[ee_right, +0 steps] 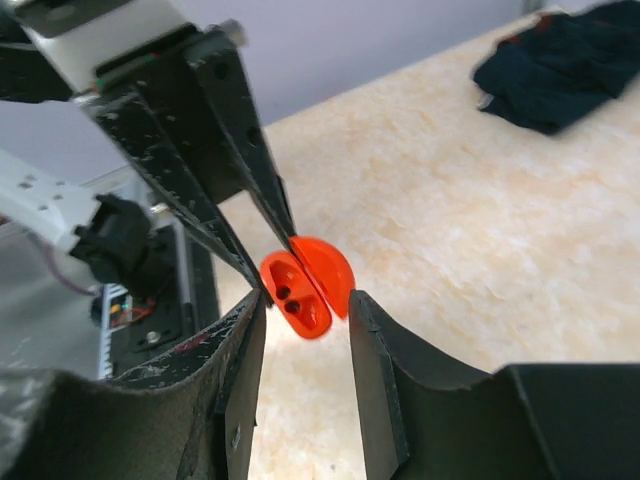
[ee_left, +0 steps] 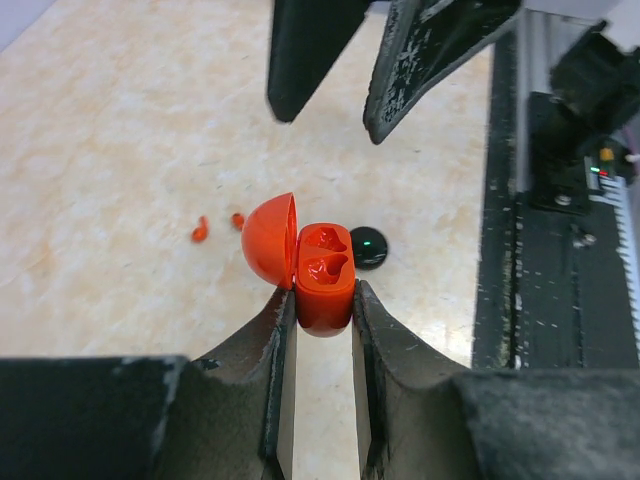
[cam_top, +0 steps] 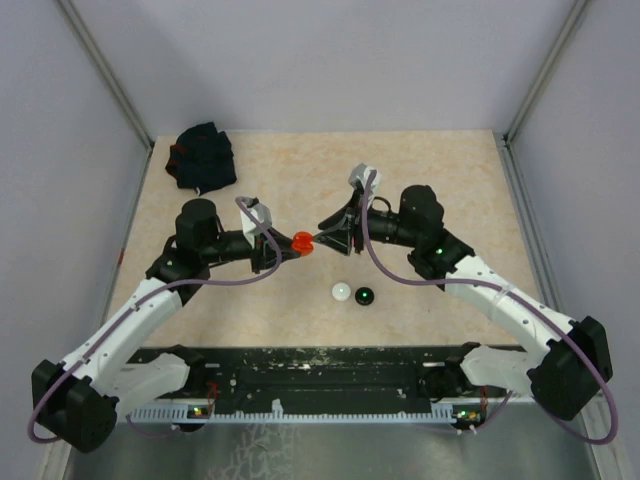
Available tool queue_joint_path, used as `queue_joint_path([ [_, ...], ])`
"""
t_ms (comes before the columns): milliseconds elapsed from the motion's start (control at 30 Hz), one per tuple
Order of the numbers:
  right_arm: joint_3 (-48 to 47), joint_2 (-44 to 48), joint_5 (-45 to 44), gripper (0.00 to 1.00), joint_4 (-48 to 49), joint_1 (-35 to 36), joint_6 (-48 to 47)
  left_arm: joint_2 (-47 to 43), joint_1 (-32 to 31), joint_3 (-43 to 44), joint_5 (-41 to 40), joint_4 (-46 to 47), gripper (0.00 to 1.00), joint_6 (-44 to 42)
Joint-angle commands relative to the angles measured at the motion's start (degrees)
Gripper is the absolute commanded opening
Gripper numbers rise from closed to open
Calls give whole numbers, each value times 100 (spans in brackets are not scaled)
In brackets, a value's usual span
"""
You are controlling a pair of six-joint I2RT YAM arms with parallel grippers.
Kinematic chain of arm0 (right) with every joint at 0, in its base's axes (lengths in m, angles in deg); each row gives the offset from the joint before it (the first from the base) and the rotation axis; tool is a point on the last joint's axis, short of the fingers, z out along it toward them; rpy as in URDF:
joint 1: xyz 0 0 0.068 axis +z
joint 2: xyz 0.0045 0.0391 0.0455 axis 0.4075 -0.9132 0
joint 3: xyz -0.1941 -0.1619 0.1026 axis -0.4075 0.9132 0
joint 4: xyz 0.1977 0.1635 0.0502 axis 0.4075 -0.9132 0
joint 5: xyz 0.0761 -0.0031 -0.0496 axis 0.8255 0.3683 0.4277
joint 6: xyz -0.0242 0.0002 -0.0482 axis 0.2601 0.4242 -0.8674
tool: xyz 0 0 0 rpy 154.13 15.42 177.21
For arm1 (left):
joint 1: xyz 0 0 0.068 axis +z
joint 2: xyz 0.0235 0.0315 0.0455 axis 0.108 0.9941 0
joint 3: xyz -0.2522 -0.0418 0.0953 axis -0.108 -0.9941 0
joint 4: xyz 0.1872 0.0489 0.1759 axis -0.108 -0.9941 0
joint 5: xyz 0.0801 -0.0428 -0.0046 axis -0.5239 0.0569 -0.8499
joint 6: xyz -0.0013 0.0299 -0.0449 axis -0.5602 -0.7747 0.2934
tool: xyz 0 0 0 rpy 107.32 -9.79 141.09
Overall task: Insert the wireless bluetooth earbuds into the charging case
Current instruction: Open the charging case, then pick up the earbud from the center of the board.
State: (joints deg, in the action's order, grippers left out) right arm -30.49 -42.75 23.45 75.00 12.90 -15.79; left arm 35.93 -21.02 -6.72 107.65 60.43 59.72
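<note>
Sitting off the table [cam_top: 420,170] near its middle, the red charging case [ee_left: 322,275] is pinched at its base by the left gripper [ee_left: 323,300]. Lid hinged open to one side, glossy dome. Two moulded sockets show, both look empty. Two tiny red earbuds [ee_left: 200,232] lie loose on the tabletop close together, apart from the case; too small to make out their shape, and they are not discernible in the top view. The right gripper [ee_right: 306,300] faces the case with its fingers spread, not touching it. A black disc [ee_left: 368,247] with a green light is partly hidden behind the case. A white disc [cam_top: 342,292] lies just beside it. The black fabric bundle [cam_top: 203,158] sits at the far left corner, blurred in the right wrist view.
</note>
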Motion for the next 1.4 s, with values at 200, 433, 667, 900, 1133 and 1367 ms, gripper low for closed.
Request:
queue_joint_path([
  [200, -351, -383, -2744, 39, -1827, -117, -597, -328, 32, -72, -2730, -8, 0, 263],
  [433, -471, -1278, -4044, 39, -2159, -183, -359, -290, 56, -48, -3321, -94, 0, 355],
  [667, -498, -2090, -4765, 36, -2068, -379, 366, -188, 158, 28, -3470, -200, 0, 517],
  [900, -630, -2633, -5017, 32, -2050, -500, 715, -171, 187, 46, -3606, -274, 0, 489],
  [1133, -588, -2945, -4909, 28, -1704, -565, 885, -73, 204, 89, -3588, -328, 0, 470],
  [1367, -623, -3302, -4739, 26, -1621, -592, 930, -39, 216, 114, -3577, -377, 0, 466],
])
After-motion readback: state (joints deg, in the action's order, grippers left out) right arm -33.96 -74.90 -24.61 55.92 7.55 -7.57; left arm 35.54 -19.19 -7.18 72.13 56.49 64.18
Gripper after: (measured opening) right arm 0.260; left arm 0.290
